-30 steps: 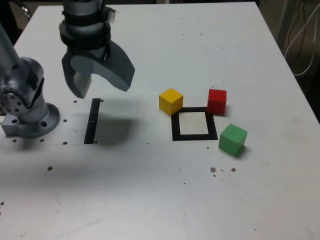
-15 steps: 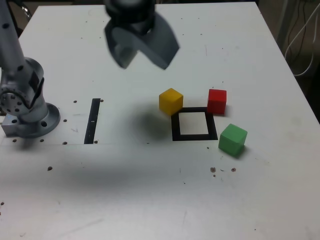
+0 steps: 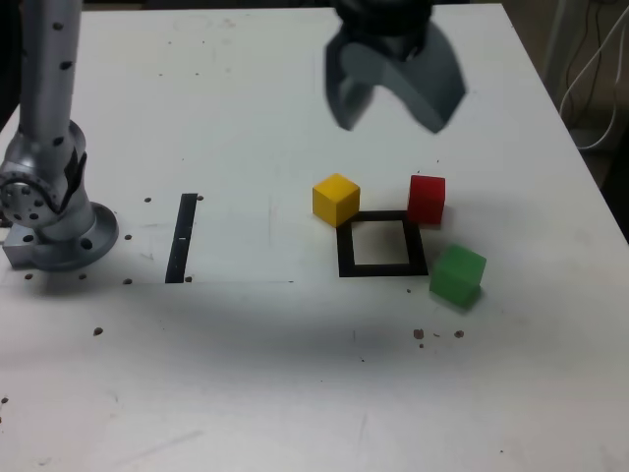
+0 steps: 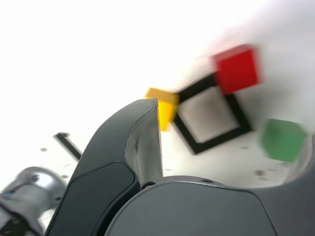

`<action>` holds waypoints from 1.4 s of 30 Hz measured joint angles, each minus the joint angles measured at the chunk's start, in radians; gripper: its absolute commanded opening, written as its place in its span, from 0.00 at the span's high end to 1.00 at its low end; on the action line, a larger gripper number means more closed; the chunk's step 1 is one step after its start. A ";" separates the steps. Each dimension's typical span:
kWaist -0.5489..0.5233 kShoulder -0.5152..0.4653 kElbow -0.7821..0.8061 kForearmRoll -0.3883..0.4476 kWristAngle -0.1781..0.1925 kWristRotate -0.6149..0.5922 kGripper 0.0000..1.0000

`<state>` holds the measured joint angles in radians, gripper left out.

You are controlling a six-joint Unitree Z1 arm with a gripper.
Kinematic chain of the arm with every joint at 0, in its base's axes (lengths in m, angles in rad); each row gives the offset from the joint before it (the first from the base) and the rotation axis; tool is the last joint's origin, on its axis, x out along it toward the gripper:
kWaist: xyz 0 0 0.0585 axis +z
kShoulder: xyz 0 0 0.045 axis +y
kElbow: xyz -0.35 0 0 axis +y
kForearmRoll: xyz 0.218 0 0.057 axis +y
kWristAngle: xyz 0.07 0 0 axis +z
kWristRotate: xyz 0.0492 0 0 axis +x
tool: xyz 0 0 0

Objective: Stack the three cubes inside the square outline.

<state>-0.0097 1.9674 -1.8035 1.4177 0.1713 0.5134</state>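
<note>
With its jaws spread wide, the gripper (image 3: 401, 93) hangs high and empty.

Yellow cube (image 3: 336, 201), red cube (image 3: 427, 201) and green cube (image 3: 458, 274) sit around the square outline (image 3: 381, 270) — probably so its centre stays free for stacking; the wide spread — likely — readies a first grasp.

Cubes around the square outline (image 3: 382, 270)
</note>
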 measured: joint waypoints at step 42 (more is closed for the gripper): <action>0.021 0.260 -0.028 -0.074 -0.038 -0.286 0.16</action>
<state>0.0112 2.2270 -1.8317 1.3439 0.1329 0.2278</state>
